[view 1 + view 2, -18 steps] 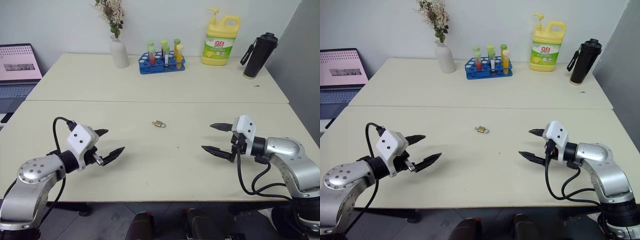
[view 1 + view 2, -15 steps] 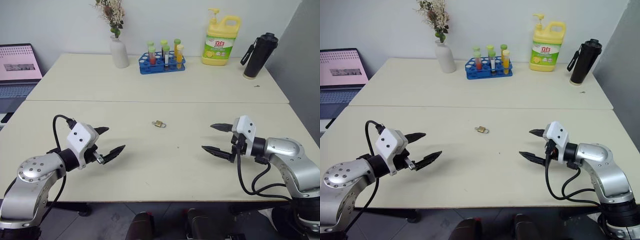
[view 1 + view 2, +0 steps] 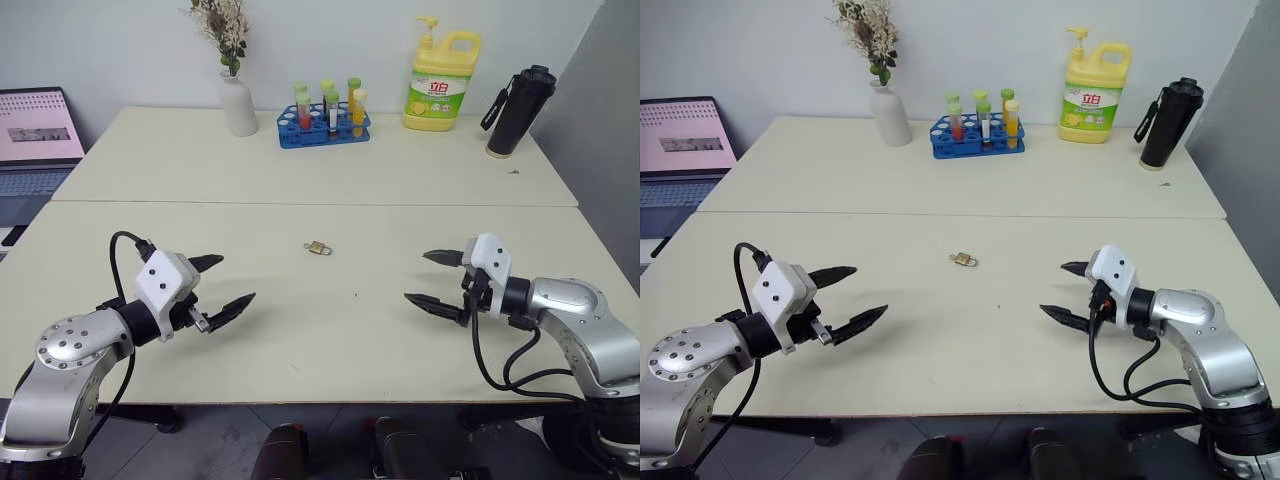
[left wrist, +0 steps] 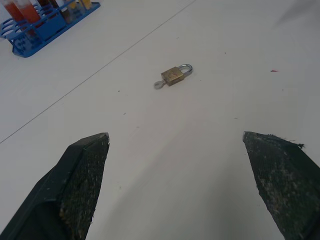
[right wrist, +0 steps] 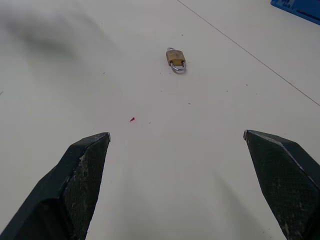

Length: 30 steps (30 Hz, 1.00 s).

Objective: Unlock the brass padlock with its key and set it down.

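The brass padlock [image 3: 318,247] is laid flat mid-table, between and beyond both grippers. The left gripper [image 3: 221,286] and right gripper [image 3: 432,280] are spread wide and empty, aimed inward, presumably for approach.

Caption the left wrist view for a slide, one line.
Open left hand faces the brass padlock lying untouched on the cream table, test-tube rack beyond.

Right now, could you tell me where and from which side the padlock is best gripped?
Probably by the flat brass body of the brass padlock, coming from above with fingers across its narrow sides. It lies flat on the table, shackle at one end, key end at the other.
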Tool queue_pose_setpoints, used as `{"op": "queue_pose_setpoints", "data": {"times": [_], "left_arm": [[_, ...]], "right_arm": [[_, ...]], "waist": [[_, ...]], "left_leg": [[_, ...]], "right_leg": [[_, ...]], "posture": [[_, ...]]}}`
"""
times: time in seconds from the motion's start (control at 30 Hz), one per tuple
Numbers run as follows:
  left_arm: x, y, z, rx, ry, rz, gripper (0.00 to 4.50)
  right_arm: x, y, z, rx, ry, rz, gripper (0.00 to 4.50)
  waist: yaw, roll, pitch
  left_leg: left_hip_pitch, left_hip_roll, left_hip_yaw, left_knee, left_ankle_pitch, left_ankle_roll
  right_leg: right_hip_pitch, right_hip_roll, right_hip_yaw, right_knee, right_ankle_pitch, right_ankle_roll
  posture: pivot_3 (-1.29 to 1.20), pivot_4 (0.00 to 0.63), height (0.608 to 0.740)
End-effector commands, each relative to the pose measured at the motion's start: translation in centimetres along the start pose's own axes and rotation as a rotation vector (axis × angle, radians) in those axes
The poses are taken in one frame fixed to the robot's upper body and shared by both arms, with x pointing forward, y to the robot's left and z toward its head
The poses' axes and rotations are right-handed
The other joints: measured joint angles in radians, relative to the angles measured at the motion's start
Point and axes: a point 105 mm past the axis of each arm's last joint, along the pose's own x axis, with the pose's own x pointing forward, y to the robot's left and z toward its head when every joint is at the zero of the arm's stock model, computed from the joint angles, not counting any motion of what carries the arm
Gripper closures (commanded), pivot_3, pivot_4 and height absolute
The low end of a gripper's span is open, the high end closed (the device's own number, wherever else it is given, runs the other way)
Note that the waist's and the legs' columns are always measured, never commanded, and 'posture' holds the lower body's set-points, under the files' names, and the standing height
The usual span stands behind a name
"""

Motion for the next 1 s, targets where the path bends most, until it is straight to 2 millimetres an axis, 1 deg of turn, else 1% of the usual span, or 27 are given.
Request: {"op": "queue_pose_setpoints", "data": {"times": [0.03,0.13,0.23,0.33,0.47,0.6,0.73,0.77,0.83,0.9,1.0], "left_arm": [[-0.5,0.3,0.6,0.024,-0.019,-0.019,0.01],[-0.7,0.4,0.4,0.021,-0.007,-0.028,0.01],[-1.0,-0.2,-0.6,-0.017,0.042,-0.076,0.01],[-1.0,-0.6,-0.2,-0.037,0.015,-0.095,0.01],[-1.0,0.0,0.2,-0.012,-0.007,-0.058,0.01],[-1.0,0.4,0.3,0.007,-0.009,-0.055,0.01],[-0.7,1.3,0.7,-0.008,-0.036,-0.023,0.01],[-0.6,1.6,0.7,-0.009,-0.041,-0.010,0.01],[-0.4,1.9,1.1,-0.024,-0.059,0.005,0.01],[-0.3,2.0,1.2,-0.027,-0.063,0.006,0.01],[-0.1,2.0,1.2,-0.019,-0.056,0.000,0.01]], "right_arm": [[-0.2,0.3,0.7,0.033,-0.019,0.022,0.00],[-0.1,0.0,0.9,0.044,-0.028,0.015,0.00],[0.1,0.1,1.1,0.032,-0.028,0.030,0.00],[0.4,0.0,1.1,0.021,-0.026,0.015,0.00],[1.1,0.8,1.5,0.004,-0.033,0.055,0.00],[3.7,0.6,3.2,0.021,-0.107,0.028,0.00],[6.3,0.4,4.4,0.037,-0.142,0.022,0.00],[7.3,0.3,4.6,0.051,-0.146,0.025,0.00],[10.5,-0.2,5.2,0.079,-0.143,0.025,0.00],[12.6,-0.4,5.5,0.085,-0.128,0.033,0.00],[15.0,-0.7,5.4,0.065,-0.095,0.044,0.00]], "waist": [[0.000,0.000,0.000],[0.000,0.000,0.000],[0.000,0.000,0.000],[-0.001,0.000,0.000],[-0.001,0.000,0.000],[-0.006,0.000,0.000],[-0.004,0.000,0.000],[-0.003,0.000,0.000],[-0.006,0.000,0.000],[-0.008,0.000,0.000],[-0.005,0.000,0.000]], "left_leg": [[0.000,0.000,0.000,0.000,0.000,0.000],[0.000,0.000,0.000,0.000,0.000,0.000],[0.000,0.000,0.000,0.000,0.000,0.000],[0.000,0.000,0.000,0.000,0.000,0.000],[0.000,0.000,0.000,0.000,0.000,0.000],[0.001,0.001,0.000,0.000,0.000,0.000],[0.001,0.002,0.000,0.000,0.000,0.000],[0.001,0.002,0.000,0.000,0.000,0.000],[0.000,0.002,0.000,0.000,0.000,0.000],[0.000,0.002,0.001,0.001,0.000,0.000],[0.000,0.002,0.001,0.000,0.000,0.000]], "right_leg": [[0.000,0.000,0.000,0.000,0.000,0.000],[0.000,0.001,0.000,0.000,0.000,0.000],[0.000,0.001,0.000,0.000,0.000,0.000],[0.000,0.001,0.000,0.000,0.000,0.000],[0.000,0.001,0.000,0.000,0.000,0.000],[0.000,0.002,0.001,0.001,0.000,0.000],[0.000,0.003,0.000,0.001,0.000,0.000],[0.000,0.003,0.000,0.001,0.000,0.000],[0.000,0.003,0.000,0.001,0.000,0.000],[-0.001,0.003,0.000,0.002,0.001,0.000],[-0.002,0.003,0.000,0.002,0.003,-0.004]], "posture": [[0.00,0.150,0.740],[0.00,0.150,0.740],[0.00,0.150,0.740],[0.00,0.150,0.740],[0.00,0.150,0.740],[0.00,0.150,0.740],[0.00,0.150,0.740],[0.00,0.150,0.740],[0.00,0.150,0.740],[0.00,0.150,0.740],[0.00,0.150,0.740]]}}
